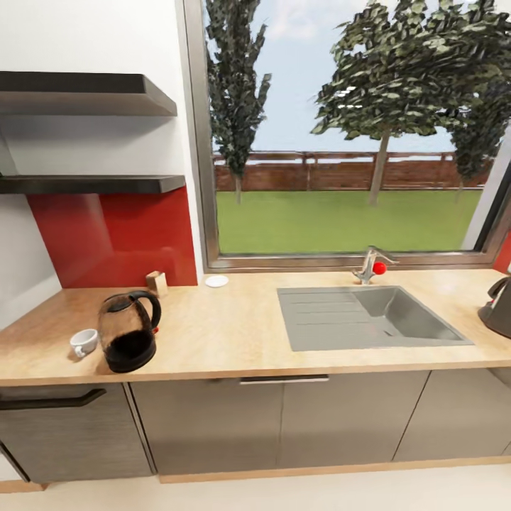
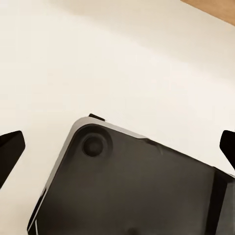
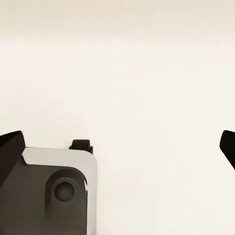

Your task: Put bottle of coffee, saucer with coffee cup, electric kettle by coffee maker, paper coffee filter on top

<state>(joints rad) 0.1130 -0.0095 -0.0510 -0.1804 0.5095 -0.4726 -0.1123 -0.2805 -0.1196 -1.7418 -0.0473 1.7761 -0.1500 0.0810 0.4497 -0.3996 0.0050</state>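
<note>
The kitchen countertop point(image 1: 234, 333) runs across the head view. On its left part stands the electric kettle point(image 1: 128, 332), a glass jug with a black handle. The white coffee cup point(image 1: 84, 342) sits on the wood just left of it. The saucer point(image 1: 216, 281) lies by the window sill, apart from both. A dark grey body cut by the right edge looks like the coffee maker point(image 1: 498, 307). A small tan piece point(image 1: 157, 282) by the red wall may be the paper coffee filter. Both kitchen shelf boards point(image 1: 92, 184) look bare; the bottle of coffee is out of view. My left gripper point(image 2: 118, 149) and right gripper point(image 3: 120, 149) are open, over the pale floor.
A grey sink point(image 1: 369, 317) with a tap point(image 1: 367, 266) is set into the counter right of centre, under a large window. Grey cabinet fronts point(image 1: 284, 426) stand below. The robot's dark base point(image 2: 132, 191) shows under each wrist camera.
</note>
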